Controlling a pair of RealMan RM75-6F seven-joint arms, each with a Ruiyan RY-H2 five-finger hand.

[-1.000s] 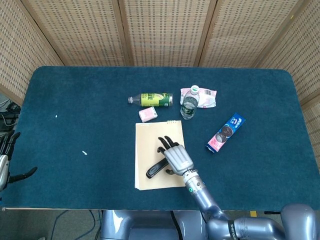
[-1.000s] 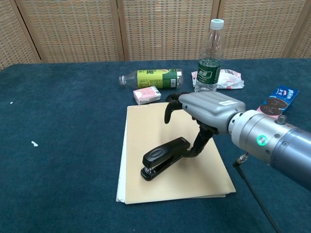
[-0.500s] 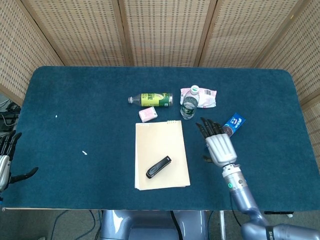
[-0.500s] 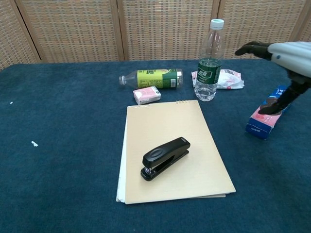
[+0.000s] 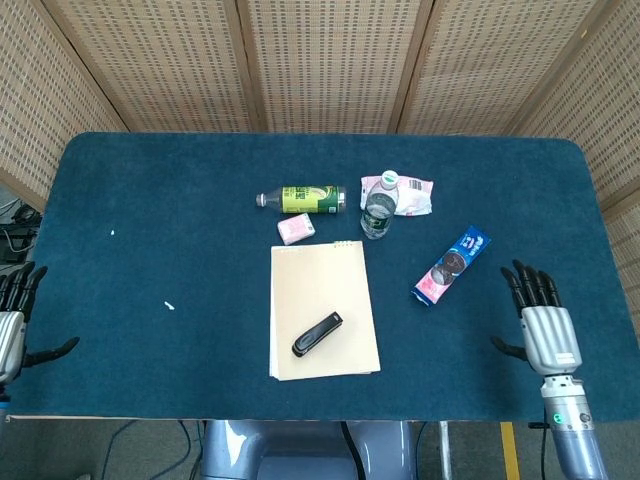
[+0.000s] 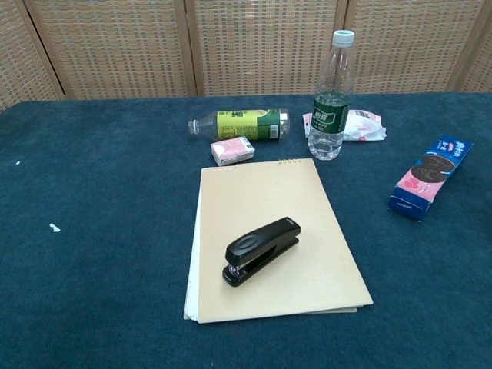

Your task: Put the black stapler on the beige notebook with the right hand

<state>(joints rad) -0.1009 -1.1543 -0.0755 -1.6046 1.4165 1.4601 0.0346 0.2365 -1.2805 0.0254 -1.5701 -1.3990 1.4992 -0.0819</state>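
The stapler point(image 5: 318, 334) lies flat on the lower half of the notebook point(image 5: 322, 290), set at a slant, with no hand touching it. The head view alone shows both hands. The right hand point(image 5: 543, 324) sits over the table's point(image 5: 150, 200) right front area, well apart from the notebook, fingers spread and holding nothing. The left hand point(image 5: 12, 320) shows at the left frame edge, off the table, fingers apart and holding nothing. The chest view shows neither hand, but gives the stapler's side profile and shows the clear bottle point(image 6: 332, 96) standing upright. Behind the notebook lie a green-labelled bottle point(image 5: 303, 198) on its side and a small pink box point(image 5: 296, 229). A pink wrapper point(image 5: 410, 194) lies by the upright bottle. A blue biscuit pack point(image 5: 452, 265) lies between notebook and right hand.
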